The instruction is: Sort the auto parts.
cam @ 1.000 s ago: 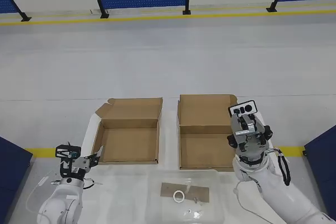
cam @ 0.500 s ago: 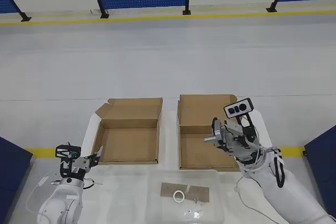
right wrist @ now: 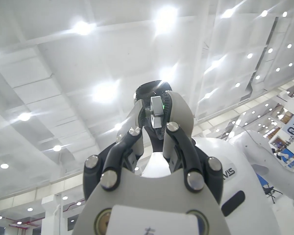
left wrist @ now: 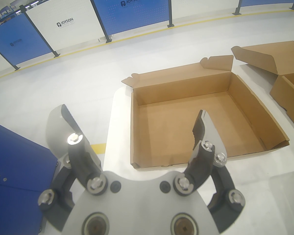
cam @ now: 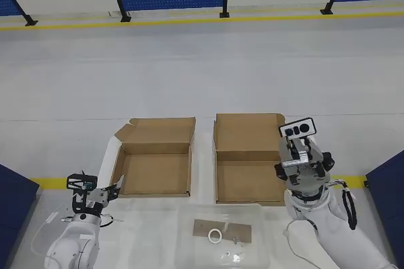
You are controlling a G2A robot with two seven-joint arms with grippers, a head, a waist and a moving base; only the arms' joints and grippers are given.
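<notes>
A white table (cam: pixel 151 210) is carrying everything. Two open cardboard boxes are sitting side by side on it, their lids folded back toward the far edge. The left cardboard box (cam: pixel 155 173) is lying with its brown floor bare, as the left wrist view (left wrist: pixel 186 121) is also showing. The right cardboard box (cam: pixel 246 183) is sitting just beside it, with a narrow strip of table between them.

Nearer the robot, in front of the gap between the boxes, a clear plastic bin (cam: pixel 187 225) is resting on the table. A flat brown cardboard sheet (cam: pixel 232 228) is lying at its bottom.

The right end effector (cam: pixel 295 160) is hanging raised at the right-hand edge of the right cardboard box, near its front corner. It is pointing upward toward the ceiling, and its fingers are pinching a small silvery metal part (right wrist: pixel 156 113) between their tips (right wrist: pixel 153 110).

The left end effector (cam: pixel 116 188) is hovering by the front left corner of the left cardboard box, outside its wall. Its fingers are standing spread wide apart with nothing between them (left wrist: pixel 132 113).

A white ring (cam: pixel 215 235) is lying on the cardboard sheet. A few small parts (cam: pixel 237 256), too tiny to make out, are lying in the bin's near end.
</notes>
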